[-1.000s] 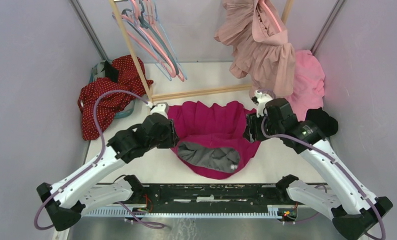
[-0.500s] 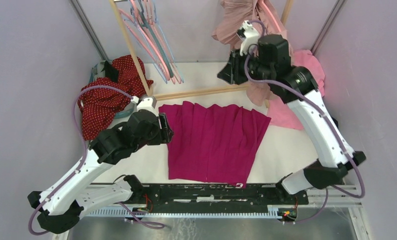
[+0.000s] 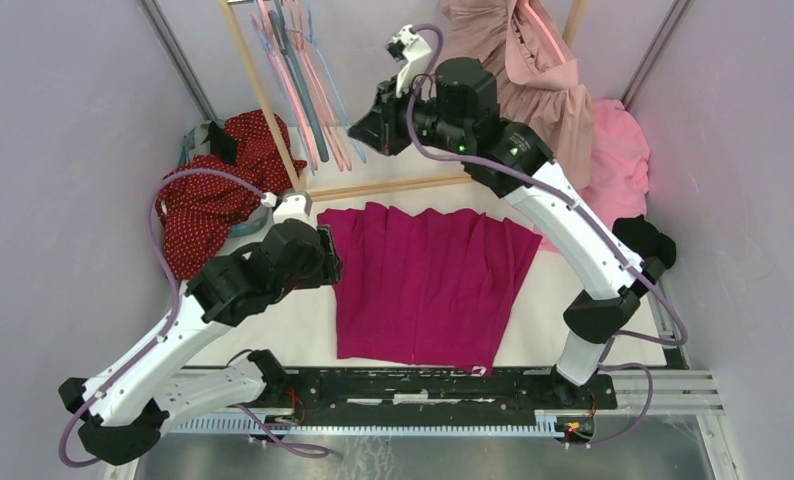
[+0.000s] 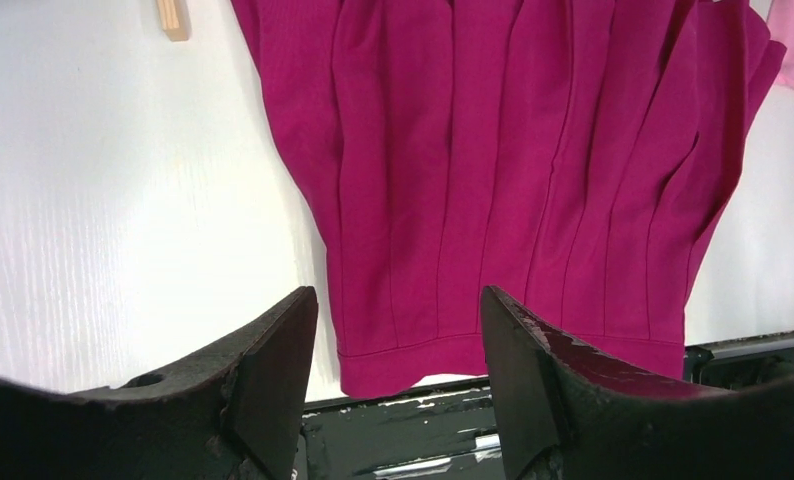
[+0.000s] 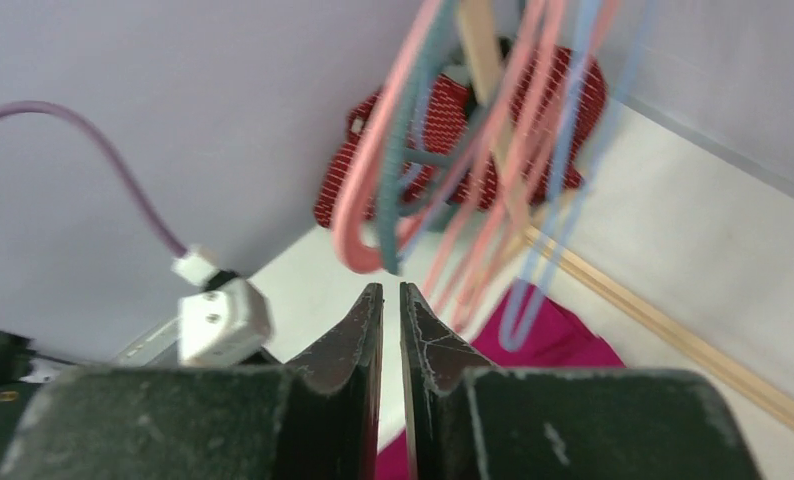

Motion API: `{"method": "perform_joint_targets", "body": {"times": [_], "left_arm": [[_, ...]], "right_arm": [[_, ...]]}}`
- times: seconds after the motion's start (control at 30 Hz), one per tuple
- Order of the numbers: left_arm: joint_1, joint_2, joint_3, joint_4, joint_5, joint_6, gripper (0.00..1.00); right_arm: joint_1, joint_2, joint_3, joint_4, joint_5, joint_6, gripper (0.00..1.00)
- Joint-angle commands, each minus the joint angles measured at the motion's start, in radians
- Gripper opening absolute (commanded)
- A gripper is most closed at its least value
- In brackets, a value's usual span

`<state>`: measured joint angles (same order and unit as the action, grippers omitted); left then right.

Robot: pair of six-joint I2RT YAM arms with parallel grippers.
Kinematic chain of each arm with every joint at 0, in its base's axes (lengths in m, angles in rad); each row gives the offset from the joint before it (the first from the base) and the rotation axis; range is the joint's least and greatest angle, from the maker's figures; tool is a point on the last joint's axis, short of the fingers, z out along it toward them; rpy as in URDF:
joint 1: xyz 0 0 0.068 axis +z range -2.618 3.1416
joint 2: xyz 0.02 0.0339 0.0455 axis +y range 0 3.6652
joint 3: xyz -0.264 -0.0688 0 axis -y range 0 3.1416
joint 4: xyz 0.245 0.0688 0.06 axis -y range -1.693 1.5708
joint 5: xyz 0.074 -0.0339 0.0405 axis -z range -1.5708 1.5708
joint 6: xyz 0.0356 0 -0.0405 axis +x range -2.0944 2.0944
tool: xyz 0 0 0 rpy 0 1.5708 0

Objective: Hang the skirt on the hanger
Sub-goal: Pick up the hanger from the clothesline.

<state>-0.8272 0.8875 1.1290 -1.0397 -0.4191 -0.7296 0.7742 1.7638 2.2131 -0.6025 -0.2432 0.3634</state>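
Skirt point(image 3: 428, 285) lies flat on the table point(image 3: 273, 335) by the spread, empty left gripper point(image 4: 398, 300), the right gripper point(image 5: 391, 292), nearly pressed together on nothing, is up at the hangers point(image 3: 313, 110), so this looks like the hanger-fetch step, and next it probably must reopen and pinch one, though blur hides which.

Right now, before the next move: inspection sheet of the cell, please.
Surface: white table; no stains seen.
Job's things: magenta skirt lying flat, spread out; hangers hanging on the wooden rack, rear left.
Clutter: red dotted garment at left edge; dusty-pink garment hanging rear right; bright pink garment beside it.
Hands: left hand open, empty, at the skirt's left edge; right hand almost shut, empty, raised by the hangers.
Cables: purple cable loops off each arm; no snag seen.
Surroundings: plain lilac walls.
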Motion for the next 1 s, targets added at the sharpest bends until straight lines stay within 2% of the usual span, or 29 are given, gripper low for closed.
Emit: {"method": "perform_joint_targets", "body": {"times": [0.0,0.27,0.53,0.97], "left_arm": [[-0.002,-0.045,-0.013,-0.007,-0.04,-0.048,0.67],[-0.003,-0.141,-0.082,-0.031,-0.013,-0.089,0.66],[-0.002,-0.178,-0.101,-0.044,0.006,-0.092,0.65],[-0.003,-0.209,-0.091,-0.067,0.002,-0.083,0.64]], "right_arm": [[0.086,0.003,-0.003,0.252,-0.009,0.026,0.15],[0.141,0.161,0.093,0.351,-0.055,0.076,0.17],[0.142,0.323,0.271,0.328,0.03,0.075,0.28],[0.141,0.302,0.249,0.3,0.226,0.024,0.37]]}}
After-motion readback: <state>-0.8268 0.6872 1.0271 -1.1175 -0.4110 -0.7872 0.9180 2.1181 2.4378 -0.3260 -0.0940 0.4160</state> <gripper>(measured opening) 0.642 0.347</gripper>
